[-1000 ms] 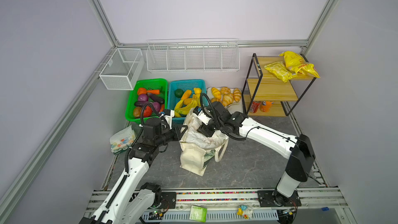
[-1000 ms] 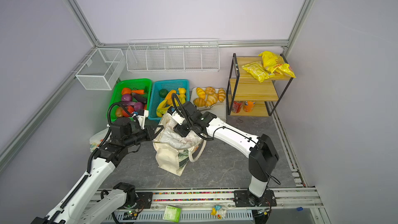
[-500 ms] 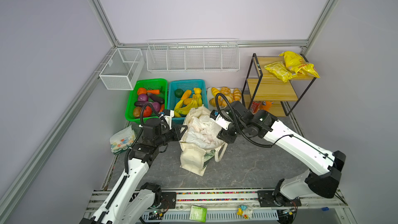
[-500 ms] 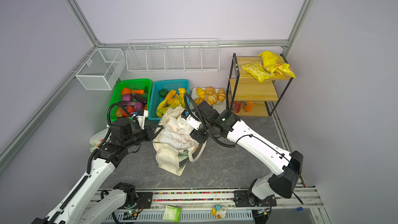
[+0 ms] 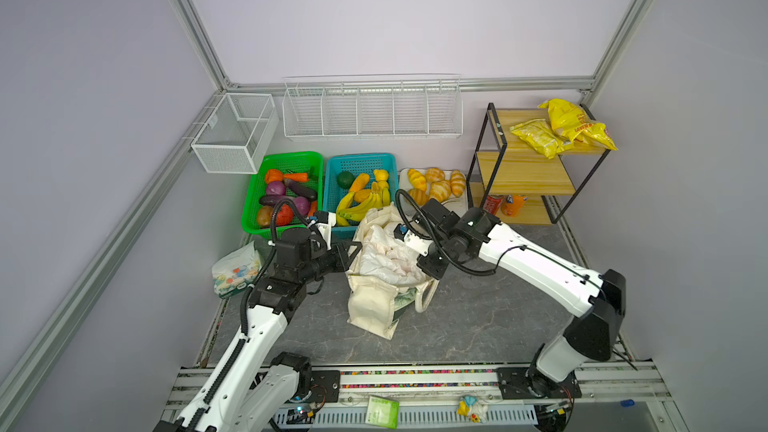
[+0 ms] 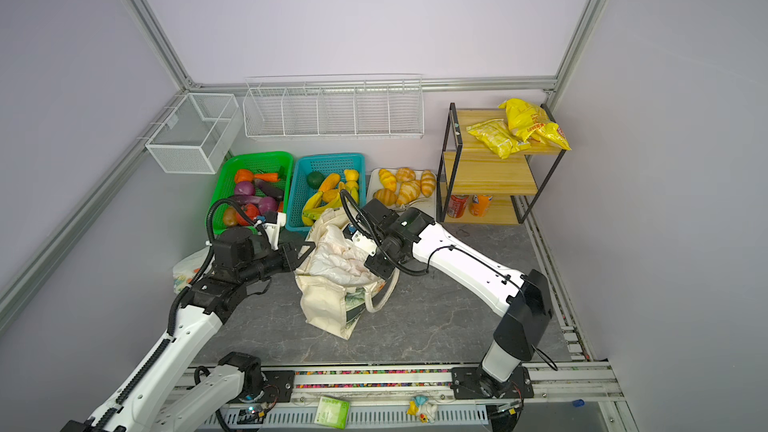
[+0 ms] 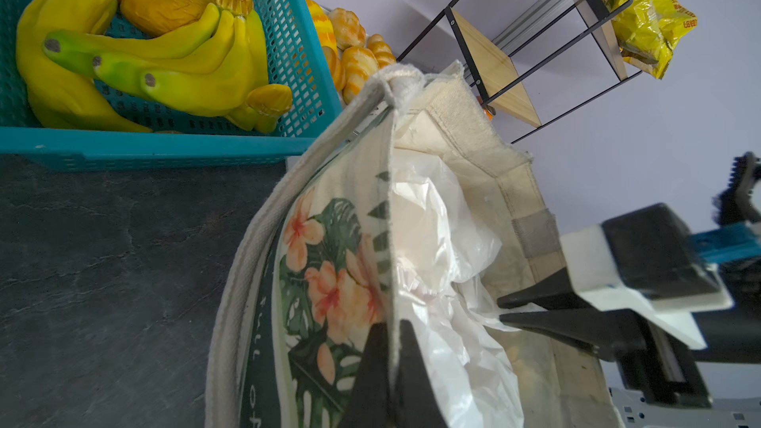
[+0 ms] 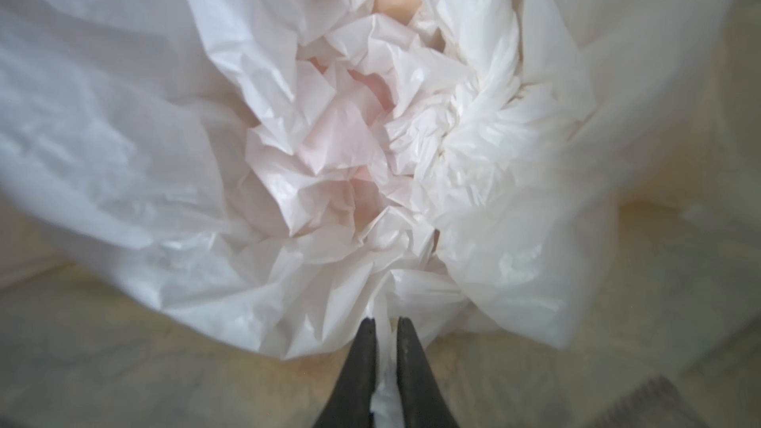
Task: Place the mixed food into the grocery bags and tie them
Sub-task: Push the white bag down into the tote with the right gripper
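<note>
Mid-frame in both top views, the canvas tote (image 5: 372,311) sits on the counter (image 5: 478,317), the plastic bag (image 5: 386,255) stuffed inside. The left pincer (image 7: 391,325) clamps the tote's rim; the right pincer (image 8: 386,321) pinches the plastic.

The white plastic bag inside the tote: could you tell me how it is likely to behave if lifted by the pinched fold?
Probably floppy: the white plastic bag is thin, crumpled film, so it should drape and stretch from the right gripper. Its glossy film may slip. The pinkish shapes showing through suggest contents that would sag it.
</note>
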### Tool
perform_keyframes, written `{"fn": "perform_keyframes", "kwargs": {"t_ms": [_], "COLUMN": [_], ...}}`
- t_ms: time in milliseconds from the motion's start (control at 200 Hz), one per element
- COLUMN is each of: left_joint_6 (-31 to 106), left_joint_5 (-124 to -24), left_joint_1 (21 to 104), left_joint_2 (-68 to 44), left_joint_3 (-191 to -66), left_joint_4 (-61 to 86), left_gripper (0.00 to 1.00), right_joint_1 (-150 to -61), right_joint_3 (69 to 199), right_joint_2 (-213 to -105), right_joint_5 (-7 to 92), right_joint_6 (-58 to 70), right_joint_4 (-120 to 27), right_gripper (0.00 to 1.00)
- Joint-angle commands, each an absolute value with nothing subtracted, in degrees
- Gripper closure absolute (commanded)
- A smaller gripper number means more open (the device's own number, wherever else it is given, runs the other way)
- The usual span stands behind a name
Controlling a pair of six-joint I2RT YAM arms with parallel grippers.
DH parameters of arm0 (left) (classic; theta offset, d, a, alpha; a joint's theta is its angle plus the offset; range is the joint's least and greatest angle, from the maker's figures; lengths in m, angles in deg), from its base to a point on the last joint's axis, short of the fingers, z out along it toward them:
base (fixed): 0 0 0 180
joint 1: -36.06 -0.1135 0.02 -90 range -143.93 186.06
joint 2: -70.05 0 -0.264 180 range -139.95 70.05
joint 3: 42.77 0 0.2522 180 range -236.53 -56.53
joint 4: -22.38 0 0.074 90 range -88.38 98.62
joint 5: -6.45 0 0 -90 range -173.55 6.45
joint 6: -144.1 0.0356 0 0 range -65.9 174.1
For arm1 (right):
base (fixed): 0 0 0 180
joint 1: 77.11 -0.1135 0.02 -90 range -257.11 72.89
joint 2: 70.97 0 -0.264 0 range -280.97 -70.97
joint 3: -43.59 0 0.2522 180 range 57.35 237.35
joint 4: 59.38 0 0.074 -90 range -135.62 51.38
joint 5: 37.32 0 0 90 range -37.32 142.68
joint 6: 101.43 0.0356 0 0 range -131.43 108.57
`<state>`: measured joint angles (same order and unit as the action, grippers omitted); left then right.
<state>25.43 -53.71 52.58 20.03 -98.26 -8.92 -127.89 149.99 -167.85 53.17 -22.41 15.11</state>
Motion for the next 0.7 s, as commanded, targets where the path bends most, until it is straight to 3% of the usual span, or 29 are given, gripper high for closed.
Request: {"fn": "perform_keyframes", "kwargs": {"t_ms": [0, 140, 455, 695], "left_joint_6": [25.58, 25.40, 22.87, 20.65], "left_joint_5": [-54.65, -54.64, -54.81, -56.14], "left_joint_1": [52.41, 52.39, 52.38, 52.41], "left_joint_2": [20.67, 20.58, 20.42, 20.81], "left_joint_3": [-98.01, -97.79, -96.17, -94.35], "left_joint_4": [-6.57, -6.47, -2.35, 0.44], "left_gripper": [1.00, 1.00, 1.00, 1.00], "right_joint_1": [-128.09, -128.10, -127.22, -121.03], "right_joint_3": [150.61, 149.83, 145.60, 136.90], "right_joint_2": [-172.05, -173.65, -160.81, -146.68], "right_joint_5": [51.08, 50.30, 50.04, 55.74], "right_joint_6": [-23.99, -24.24, -23.61, -20.37], "right_joint_4": [13.10, 11.62, 3.08, -6.25], "right_gripper": [0.86, 0.84, 0.49, 0.35]}}
